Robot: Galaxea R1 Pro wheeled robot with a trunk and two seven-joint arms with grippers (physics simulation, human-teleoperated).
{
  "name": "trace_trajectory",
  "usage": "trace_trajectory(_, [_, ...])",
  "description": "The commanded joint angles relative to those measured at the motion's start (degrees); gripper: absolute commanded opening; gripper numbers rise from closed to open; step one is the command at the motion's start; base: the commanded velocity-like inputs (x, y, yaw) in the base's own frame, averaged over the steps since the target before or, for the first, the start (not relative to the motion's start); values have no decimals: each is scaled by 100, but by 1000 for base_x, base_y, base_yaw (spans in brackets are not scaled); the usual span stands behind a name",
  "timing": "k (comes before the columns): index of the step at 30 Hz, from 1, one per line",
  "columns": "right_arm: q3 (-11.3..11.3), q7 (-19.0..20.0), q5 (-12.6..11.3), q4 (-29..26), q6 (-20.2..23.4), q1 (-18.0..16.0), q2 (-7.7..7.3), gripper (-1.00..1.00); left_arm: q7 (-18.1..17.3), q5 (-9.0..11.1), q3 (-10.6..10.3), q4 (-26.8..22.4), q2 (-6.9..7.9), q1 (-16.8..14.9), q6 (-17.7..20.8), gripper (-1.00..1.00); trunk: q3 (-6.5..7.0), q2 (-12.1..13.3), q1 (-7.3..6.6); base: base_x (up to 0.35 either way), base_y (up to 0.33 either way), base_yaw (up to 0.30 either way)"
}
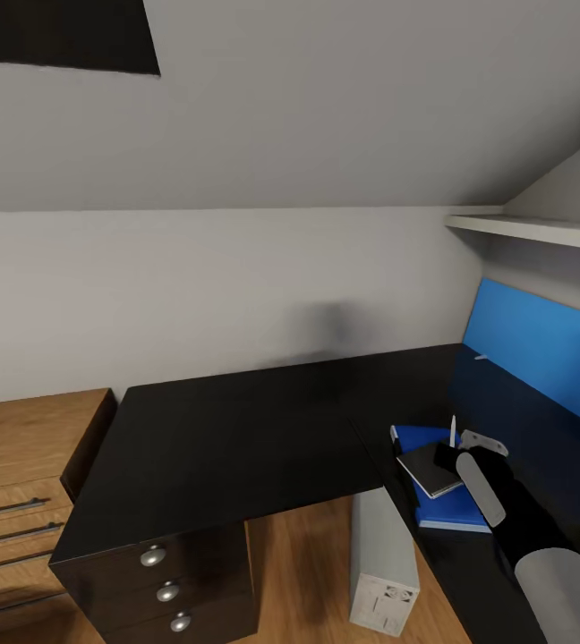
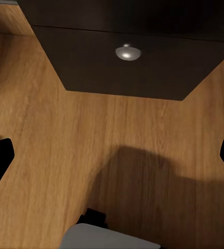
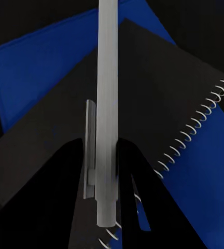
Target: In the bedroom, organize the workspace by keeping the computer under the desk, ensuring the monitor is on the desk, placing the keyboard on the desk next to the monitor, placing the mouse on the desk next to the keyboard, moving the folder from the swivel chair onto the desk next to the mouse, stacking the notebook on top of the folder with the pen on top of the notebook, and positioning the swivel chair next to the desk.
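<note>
Pen (image 3: 107, 104), pinched in our right gripper (image 3: 106, 176), stands upright directly over the notebook (image 1: 430, 470) on the folder (image 1: 456, 512), lower right of the head view.

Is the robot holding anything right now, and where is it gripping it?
Yes: the right gripper pinches the pen near its clip end, above the notebook.

R pincer (image 3: 106, 171) grips pen (image 3: 107, 93) over notebook (image 3: 143, 104); notebook lies on folder (image 3: 34, 67).

Grey sloped walls (image 1: 236, 134), wood floor (image 2: 50, 155), light-wood cabinet (image 1: 21, 474), white shelf (image 1: 541, 231).
</note>
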Motion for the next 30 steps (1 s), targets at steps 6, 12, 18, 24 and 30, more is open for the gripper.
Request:
trace_trajectory(6, [25,-57,-50,10,0,-4,-6,-100,33,57,-22,-5,4,-2,-26,100,-5,-4,0,0,0,0])
trace_trajectory(12, [25,-57,-45,136,-9,-10,-6,-100,27,57,-22,-5,4,-3,-26,100,-5,-4,0,0,0,0])
trace_trajectory(18, [25,-57,-37,351,-117,-19,-6,-100,29,57,-23,-5,4,0,-26,100,-5,-4,0,0,0,0])
trace_trajectory(24, [25,-57,-36,402,-154,-24,-6,-100,29,57,-22,-5,4,-1,-26,100,-5,-4,0,0,0,0])
trace_trajectory(30, [31,-57,-36,414,-166,-27,-6,-100,30,58,-23,-5,4,0,-26,100,-5,-4,0,0,0,0])
